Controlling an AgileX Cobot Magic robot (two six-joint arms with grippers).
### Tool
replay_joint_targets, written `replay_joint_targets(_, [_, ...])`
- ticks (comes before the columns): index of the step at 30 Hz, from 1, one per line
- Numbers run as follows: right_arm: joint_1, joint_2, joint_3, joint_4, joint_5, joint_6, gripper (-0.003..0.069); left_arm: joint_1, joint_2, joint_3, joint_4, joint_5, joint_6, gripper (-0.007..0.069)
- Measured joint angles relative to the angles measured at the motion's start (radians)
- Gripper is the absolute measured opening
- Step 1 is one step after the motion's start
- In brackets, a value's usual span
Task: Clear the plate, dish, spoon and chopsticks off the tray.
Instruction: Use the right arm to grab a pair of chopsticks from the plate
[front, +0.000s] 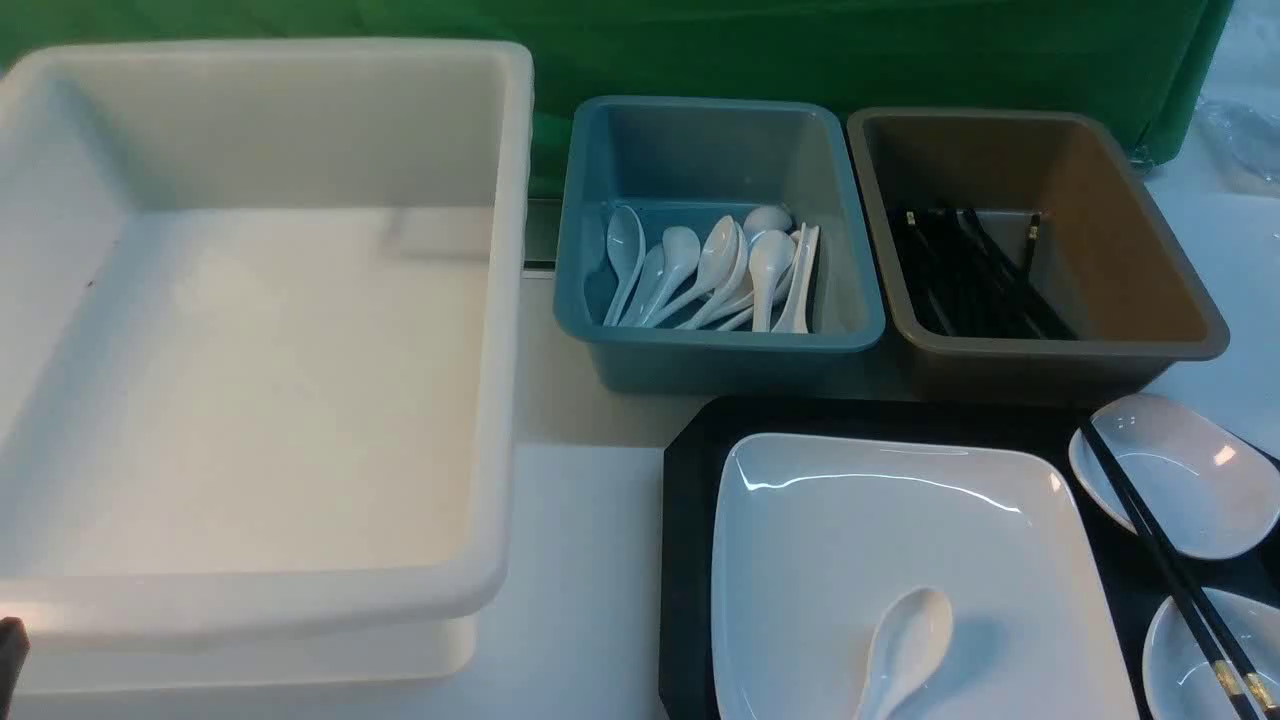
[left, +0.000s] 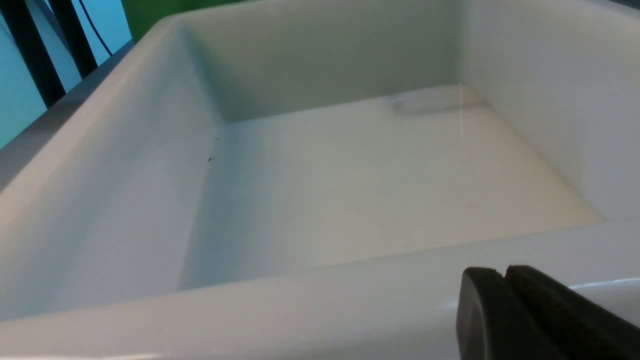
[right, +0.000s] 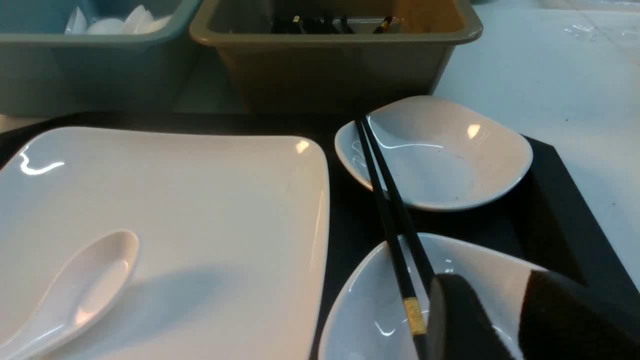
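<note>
Partly | tray (front: 690, 500) cropped | chopsticks (right: 381, 200) ends behind right pincer (right: 495, 300)

Writing, numbers, brands: I can read none in any of my views.
Plate (front: 880, 520): plain glossy white, no mark.
Blue bin (front: 700, 150), brown bin (front: 1000, 160), white tub (front: 300, 130): plain walls, no label I can make out.
Chopsticks (front: 1152, 535): gold bands only, too small for me to tell any lettering.
</note>
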Motion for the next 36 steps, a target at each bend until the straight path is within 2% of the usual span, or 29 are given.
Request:
replay_joint_targets(24, [0.000, 0.000, 0.000, 0.000, 0.000, 0.000, 0.0241, 0.000, 0.000, 0.000, 0.000, 0.000, 0.000, 0.0017])
replay_joint_targets(29, [0.000, 0.000, 0.000, 0.000, 0.000, 0.000, 0.0241, 0.000, 0.000, 0.000, 0.064, -0.068, 0.005, 0.0017])
replay_joint_targets(31, [0.000, 0.000, 0.000, 0.000, 0.000, 0.000, 0.0241, 0.000, 0.000, 0.000, 0.013, -0.137, -0.026, 0.0017])
replay_joint_targets(33, [0.000, 0.000, 0.000, 0.000, 0.000, 0.000, 0.0241, 0.000, 0.000, 0.000, -0.106, -0.231, -0.093, 0.0017])
replay_joint_targets(34, [0.000, 0.000, 0.000, 0.000, 0.000, 0.000, 0.0241, 0.000, 0.000, 0.000, -0.106, -0.243, -0.100, 0.0017])
replay_joint_targets(36, [0.000, 0.000, 0.000, 0.000, 0.000, 0.000, 0.0241, 0.000, 0.000, 0.000, -0.241, -0.360, -0.190, 0.0017])
